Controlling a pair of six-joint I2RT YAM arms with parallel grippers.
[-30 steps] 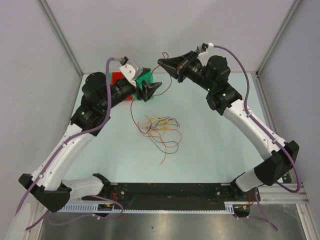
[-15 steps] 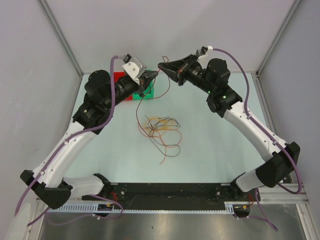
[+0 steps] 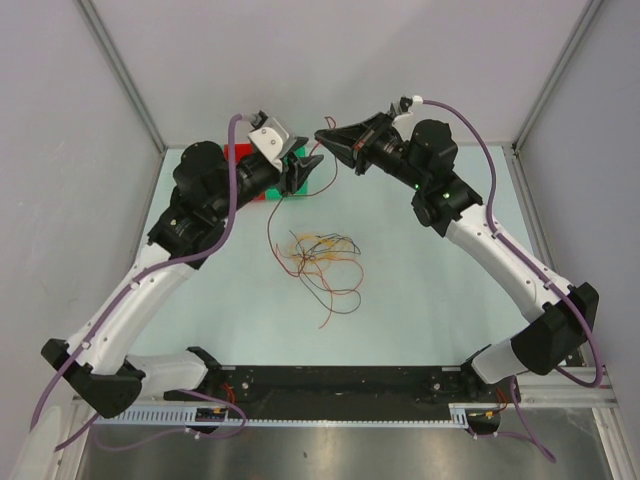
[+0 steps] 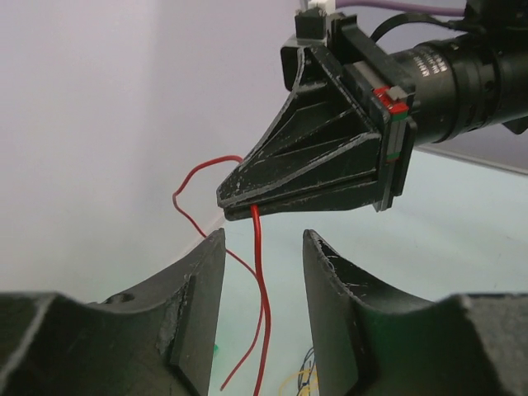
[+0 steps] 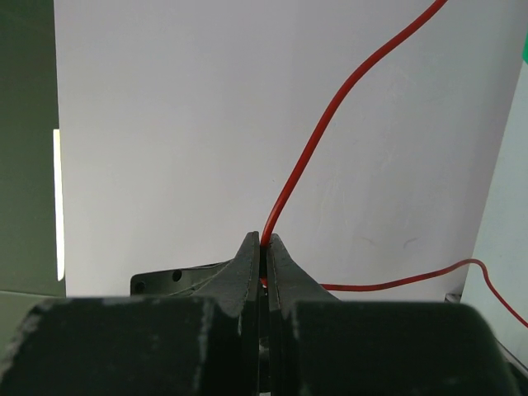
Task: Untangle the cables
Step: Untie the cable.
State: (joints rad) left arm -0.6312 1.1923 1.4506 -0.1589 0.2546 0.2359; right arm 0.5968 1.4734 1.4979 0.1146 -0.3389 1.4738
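The right gripper was clenched on a thin red flexible wire, which it held raised over the far part of the pale green table. The left gripper was closing, its jaws apart on either side of the hanging red wire, with no visible contact. The loose tangle of thin multicoloured cables lay near the table centre, below both grippers.

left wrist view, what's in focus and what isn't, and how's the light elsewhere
Left wrist: red cable crisp, cable pile below it soft. Right wrist: cable sharp against an evenly lit wall, own jaws dark. Top external: even light, faint shadows.
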